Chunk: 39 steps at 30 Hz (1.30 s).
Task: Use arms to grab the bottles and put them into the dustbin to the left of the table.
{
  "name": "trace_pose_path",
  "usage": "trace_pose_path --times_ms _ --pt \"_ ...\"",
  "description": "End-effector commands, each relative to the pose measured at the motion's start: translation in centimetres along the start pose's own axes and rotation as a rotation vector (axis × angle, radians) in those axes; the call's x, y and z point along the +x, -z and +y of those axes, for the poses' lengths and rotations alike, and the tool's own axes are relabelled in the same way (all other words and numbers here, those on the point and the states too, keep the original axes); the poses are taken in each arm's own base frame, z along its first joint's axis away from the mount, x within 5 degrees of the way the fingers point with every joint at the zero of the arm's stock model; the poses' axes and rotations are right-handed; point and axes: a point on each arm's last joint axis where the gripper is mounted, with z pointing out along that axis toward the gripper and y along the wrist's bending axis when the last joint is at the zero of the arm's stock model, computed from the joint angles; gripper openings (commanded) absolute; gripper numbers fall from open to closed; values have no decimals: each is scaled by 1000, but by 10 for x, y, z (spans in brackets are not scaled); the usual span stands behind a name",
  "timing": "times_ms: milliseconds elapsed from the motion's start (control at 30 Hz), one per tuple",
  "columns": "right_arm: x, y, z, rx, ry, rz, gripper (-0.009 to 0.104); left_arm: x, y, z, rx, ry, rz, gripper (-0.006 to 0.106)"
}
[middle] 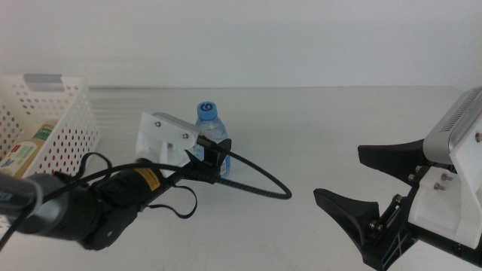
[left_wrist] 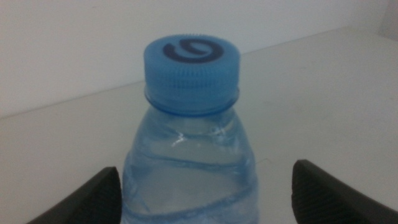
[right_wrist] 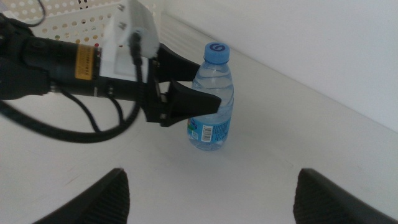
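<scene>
A small clear water bottle (middle: 209,124) with a blue cap stands upright on the table (middle: 316,128). My left gripper (middle: 215,156) reaches it from the left, open, with one jaw on each side of the bottle's body. In the left wrist view the bottle (left_wrist: 189,143) fills the space between the jaws, with a gap on one side. The right wrist view shows the same bottle (right_wrist: 213,106) inside the left gripper (right_wrist: 210,84). My right gripper (middle: 339,173) waits open at the lower right. A pale-yellow bottle (middle: 26,150) lies inside the dustbin (middle: 71,113).
The white perforated dustbin stands at the table's far left, also seen as the basket wall (right_wrist: 68,25) in the right wrist view. A black cable (middle: 263,184) loops from the left arm over the tabletop. A faint ribbed band runs along the far edge.
</scene>
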Motion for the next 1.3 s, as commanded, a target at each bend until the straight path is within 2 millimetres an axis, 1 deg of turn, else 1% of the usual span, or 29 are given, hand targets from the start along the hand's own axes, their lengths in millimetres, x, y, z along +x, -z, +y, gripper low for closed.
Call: trace_pose_path --times_ms 0,433,533,633,733,767,800,900,967,1033,1267 --pt "-17 3 -1 2 14 -108 84 -24 -7 0 8 12 -129 90" --pt "-17 3 -1 2 14 -108 84 -19 -42 10 -15 24 -141 90" --pt "-17 3 -1 2 14 -108 84 -16 -47 13 -32 36 -137 88" --pt "-17 3 -1 2 14 -108 84 -15 -47 15 -60 55 -137 78" --pt "-17 3 -1 2 14 -108 84 -19 -46 15 -56 49 -144 56" --pt "-17 3 -1 2 14 -108 84 -22 -45 13 -45 39 -142 47" --pt "-17 3 -1 2 14 -108 84 -24 -43 11 -29 24 -129 37" --pt "-17 3 -1 2 14 -108 84 -36 -33 4 9 -24 -69 13" --pt "-17 3 -1 2 14 -108 84 -48 -22 3 -4 -26 -28 3" --pt "-17 3 -1 2 14 -108 84 -60 -10 2 -22 -14 -9 0" --pt "-17 3 -1 2 14 -108 84 -108 43 -6 -77 4 5 0"
